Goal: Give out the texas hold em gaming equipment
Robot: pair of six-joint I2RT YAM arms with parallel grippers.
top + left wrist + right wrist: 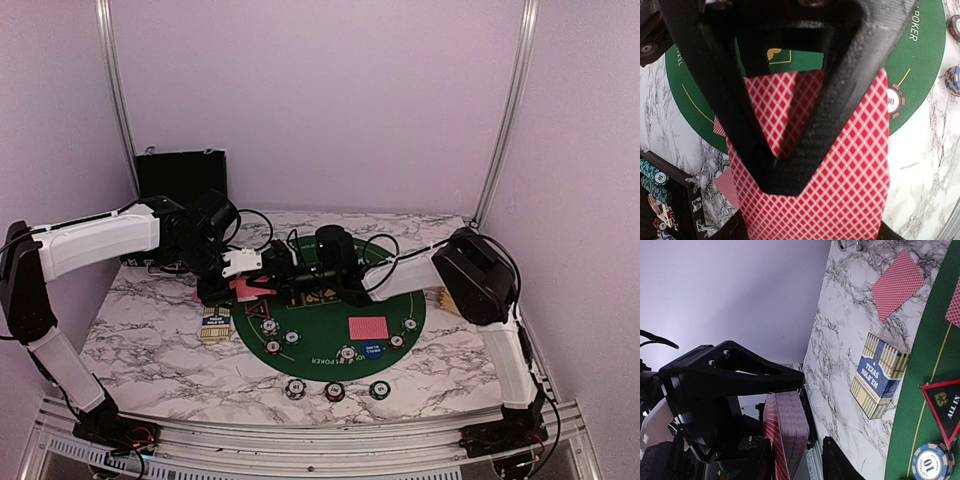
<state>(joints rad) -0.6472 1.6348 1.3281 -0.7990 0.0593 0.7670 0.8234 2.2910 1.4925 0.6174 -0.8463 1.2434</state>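
A deck of red-backed cards [840,175] is held by its side edges in my left gripper [812,232], above the left rim of the green mat [330,355]. It shows pink from above [245,288]. My right gripper [790,460] straddles the deck [787,425] across its thickness. One finger lies over the card back; the other stands off it with a small gap. Another red card pile [367,328], a blue button disc [370,349] and several chips [291,337] lie on the mat. Three chips [334,391] sit in front of it. A red-rimmed black triangle [945,407] lies by a chip [932,460].
A blue and tan card box [215,322] lies on the marble left of the mat, with a loose card [897,284] beyond it. The black hinged case [180,175] stands open at the back left. A tan wooden object [447,300] sits behind my right arm.
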